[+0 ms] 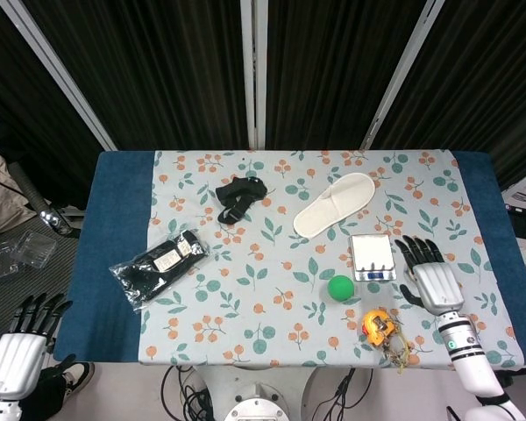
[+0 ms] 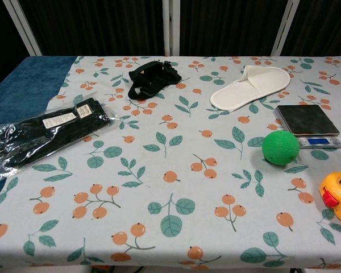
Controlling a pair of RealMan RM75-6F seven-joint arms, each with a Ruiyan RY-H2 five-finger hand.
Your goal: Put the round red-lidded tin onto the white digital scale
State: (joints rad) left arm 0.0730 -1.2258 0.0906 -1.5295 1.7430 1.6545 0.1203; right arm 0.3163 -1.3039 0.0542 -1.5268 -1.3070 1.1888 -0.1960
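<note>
The white digital scale [image 1: 372,256] [image 2: 308,125], with a dark steel plate, lies bare at the table's right, just beyond the green ball [image 1: 339,288]. My right hand [image 1: 430,276] hovers to the right of the scale with its fingers stretched out and apart. It covers the spot where the red-lidded tin lay, so the tin is hidden. Whether the hand touches the tin cannot be told. My left hand [image 1: 19,346] hangs open off the table's near left corner. The chest view shows neither hand plainly.
A yellow tape measure [image 1: 379,326] [image 2: 338,196] with keys lies near the front edge, below the scale. A white slipper [image 1: 334,203] lies behind the scale, a black strap [image 1: 237,196] at the back middle and a bagged black item [image 1: 158,266] at the left.
</note>
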